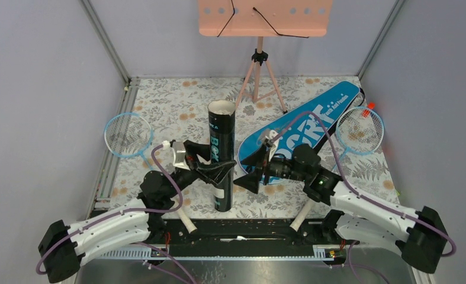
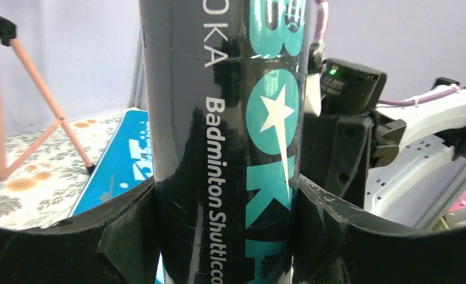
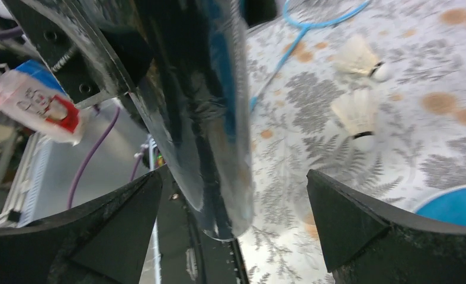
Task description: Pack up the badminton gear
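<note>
The left racket point(image 1: 128, 135) lies flat at the far left of the table point(image 1: 177, 100). Its blue-rimmed head points to the back and its white handle runs down under the left arm.

Next over, the left gripper point(image 1: 217, 173) is clamped on the black tube point(image 1: 222, 148), around the middle of its body. In the wrist view both fingers point(image 2: 124, 236) press against the tube's sides. The tube is held upright in the air near table ctr, open end up (lettering down the side reads "Badminton Shuttlco…").

The right gripper point(image 1: 246, 171) is just right of the tube and aimed at it, jaws wide apart and holding nothing. In its wrist view the tube sits btwn the fingers point(image 3: 360, 231), nearer one, w/ a clear gap to the other. Can't tell if it touches the nearer one. Past the tube in that view, two white shuttlecocks point(image 3: 354, 112) lie on the floral cloth, near each other but apart.

At the back, the pink tripod stand point(image 1: 259, 65) is up on its legs.

The blue bag point(image 1: 322, 115) lies flat and diagonal on the right half of the table. The right racket point(image 1: 359, 130) has its head just beside the bag's right edge, handle running down toward the right arm's base.
</note>
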Controlling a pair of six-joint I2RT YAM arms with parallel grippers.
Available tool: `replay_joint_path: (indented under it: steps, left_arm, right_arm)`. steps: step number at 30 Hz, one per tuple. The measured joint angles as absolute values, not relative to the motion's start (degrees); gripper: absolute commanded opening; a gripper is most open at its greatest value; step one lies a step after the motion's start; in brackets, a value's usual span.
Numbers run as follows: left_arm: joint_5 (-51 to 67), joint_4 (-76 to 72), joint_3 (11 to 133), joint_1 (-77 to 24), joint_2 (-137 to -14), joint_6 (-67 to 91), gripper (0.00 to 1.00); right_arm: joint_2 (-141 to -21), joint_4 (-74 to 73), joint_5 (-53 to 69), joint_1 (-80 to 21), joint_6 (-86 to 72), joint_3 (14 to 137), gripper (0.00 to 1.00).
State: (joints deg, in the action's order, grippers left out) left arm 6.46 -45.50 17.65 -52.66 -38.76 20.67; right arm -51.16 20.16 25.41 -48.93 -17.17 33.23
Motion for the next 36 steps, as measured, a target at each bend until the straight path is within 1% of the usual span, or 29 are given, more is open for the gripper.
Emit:
replay_joint_path:
  steps: [3, 7, 14, 19, 21, 24, 26, 27, 28, 29, 30, 31, 32, 34, 36]
  left_arm:
    - [7.77, -49.98, 17.65, -52.69, -42.06, 22.70, 0.04]
    - [9.37, -55.66, 17.63, -52.73, -45.12, 24.53, 0.03]
    - [11.18, -66.59, 17.28, -53.06, -50.06, 27.03, 0.03]
    - [11.60, -69.01, 17.23, -53.87, -51.62, 27.29, 0.03]
    - [11.66, -69.19, 17.21, -54.15, -51.59, 26.98, 0.04]
    - [11.73, -69.19, 17.21, -54.50, -51.57, 26.37, 0.07]
    - [11.70, -69.30, 17.21, -54.63, -51.66, 26.11, 0.10]
    - [11.70, -69.67, 17.21, -54.72, -51.83, 25.91, 0.15]
    - [11.66, -70.50, 17.21, -54.76, -52.10, 25.96, 0.24]
    - [11.62, -70.61, 17.21, -54.78, -52.12, 25.96, 0.39]
    - [11.53, -70.63, 17.21, -54.83, -52.12, 25.89, 0.74]
    - [11.53, -70.61, 17.17, -54.85, -52.10, 25.65, 0.95]
    - [11.49, -70.43, 17.10, -54.96, -51.86, 25.34, 0.98]
    - [11.66, -69.04, 16.58, -55.48, -49.74, 24.40, 0.99]
    - [11.31, -65.25, 16.25, -55.83, -46.37, 23.44, 0.99]
  right_arm:
    - [-56.12, 23.55, 26.83, -51.94, -17.93, 33.23, 1.00]
    - [-59.40, 30.06, 26.24, -54.30, -18.94, 33.23, 0.99]
    - [-63.57, 42.96, 23.53, -55.70, -19.77, 32.86, 0.99]
    - [-65.47, 47.64, 23.46, -56.18, -19.81, 32.86, 0.98]
    - [-65.54, 48.14, 23.53, -56.34, -19.59, 32.86, 0.94]
    - [-65.54, 48.53, 23.75, -56.62, -19.00, 32.93, 0.81]
    - [-65.54, 48.53, 24.05, -56.86, -18.72, 33.15, 0.69]
    - [-65.54, 48.53, 24.45, -56.99, -18.65, 33.32, 0.61]
    - [-65.54, 48.51, 24.84, -57.10, -18.28, 33.52, 0.54]
    - [-65.52, 48.53, 25.04, -57.12, -17.91, 33.56, 0.48]
    - [-65.47, 48.49, 25.06, -57.12, -17.89, 33.56, 0.43]
    - [-65.43, 48.40, 25.04, -57.12, -17.74, 33.56, 0.41]
    - [-65.28, 48.21, 25.04, -57.12, -17.67, 33.56, 0.40]
    - [-64.23, 46.48, 24.01, -57.12, -17.63, 33.28, 0.37]
    - [-61.67, 44.27, 22.52, -57.19, -17.28, 32.12, 0.32]
